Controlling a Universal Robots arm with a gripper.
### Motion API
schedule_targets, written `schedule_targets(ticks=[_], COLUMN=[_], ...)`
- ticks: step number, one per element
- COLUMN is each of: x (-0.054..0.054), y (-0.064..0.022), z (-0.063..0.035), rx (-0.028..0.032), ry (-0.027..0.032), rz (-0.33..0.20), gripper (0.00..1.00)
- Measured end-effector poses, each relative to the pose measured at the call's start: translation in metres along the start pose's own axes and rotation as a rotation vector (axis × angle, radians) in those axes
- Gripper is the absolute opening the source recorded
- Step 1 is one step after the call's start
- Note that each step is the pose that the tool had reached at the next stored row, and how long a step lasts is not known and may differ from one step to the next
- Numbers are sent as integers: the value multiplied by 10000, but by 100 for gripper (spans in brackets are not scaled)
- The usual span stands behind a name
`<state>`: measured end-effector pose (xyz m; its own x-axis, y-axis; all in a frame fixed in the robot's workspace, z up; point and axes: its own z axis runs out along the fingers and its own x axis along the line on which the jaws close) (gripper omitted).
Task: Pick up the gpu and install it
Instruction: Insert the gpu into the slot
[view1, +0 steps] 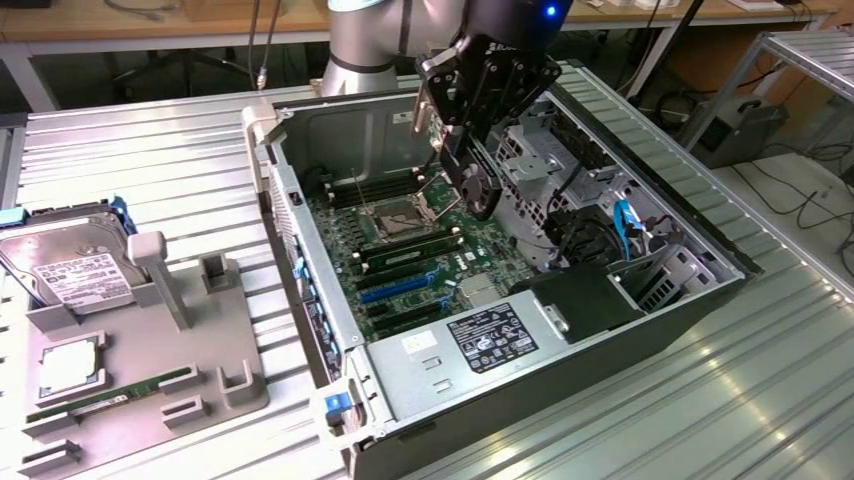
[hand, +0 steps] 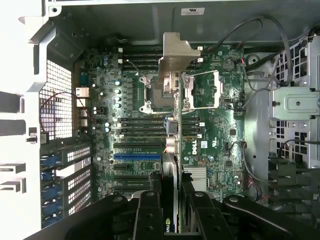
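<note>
The gpu (view1: 474, 188) hangs edge-down over the open computer case (view1: 287, 190), a dark card with its pale metal bracket (hand: 176, 55) at one end. My gripper (view1: 470, 120) is shut on its upper edge, above the motherboard (view1: 427, 255) near the CPU socket (view1: 400, 215). In the wrist view the gpu (hand: 170, 162) is seen edge-on between my black fingers (hand: 149, 205), running across the board over the socket (hand: 161, 92). The blue expansion slot (hand: 137, 156) lies beside the card's line, and the card is clear of the board.
A grey fixture tray (view1: 147, 345) at the exterior view's left holds a silver hard drive (view1: 67, 265), a CPU (view1: 67, 365) and a green memory stick (view1: 114, 395). In the case, the power supply (view1: 494, 335) and drive cage (view1: 561, 165) flank the board.
</note>
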<state>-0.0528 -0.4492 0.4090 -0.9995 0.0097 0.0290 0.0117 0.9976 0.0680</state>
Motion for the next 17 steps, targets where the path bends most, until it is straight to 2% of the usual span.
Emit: schedule_targets(ticks=[5,17], x=[5,5], y=[0,-2], z=[2,39], rx=[4,51], ry=[5,158], rz=[-136,-2395], gripper=[26,26])
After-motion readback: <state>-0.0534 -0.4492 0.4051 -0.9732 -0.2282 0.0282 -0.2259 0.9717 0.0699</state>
